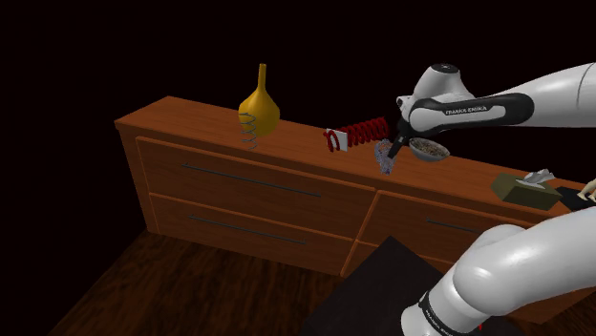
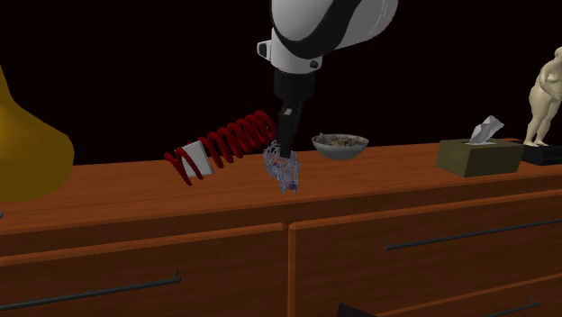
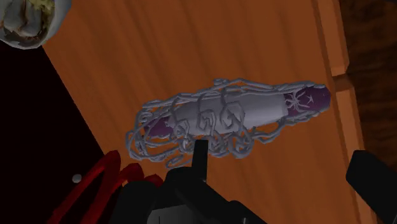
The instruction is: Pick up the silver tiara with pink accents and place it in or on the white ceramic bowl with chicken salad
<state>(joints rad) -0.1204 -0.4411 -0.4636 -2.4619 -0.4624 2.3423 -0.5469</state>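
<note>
The white arm (image 1: 521, 272) reaches over the wooden counter (image 2: 405, 180), its gripper (image 3: 283, 153) spread and clasping nothing, the bowl (image 2: 340, 144) near to one side, the silvery tiara (image 3: 229, 118) on the counter just below it, long axis along the gripper's closing line.

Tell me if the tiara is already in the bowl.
No: the tiara is beside the bowl, with bare dresser top between them.

A brown wooden dresser (image 1: 248, 205) with long drawer handles stands on a dark plank floor (image 1: 172, 286) against a black area. On its top are a yellow long-necked vase (image 1: 259, 107), a red coil (image 1: 366, 132) with a white end, an olive tissue box (image 1: 526, 189) and a pale figurine (image 2: 544, 86) on a dark base
</note>
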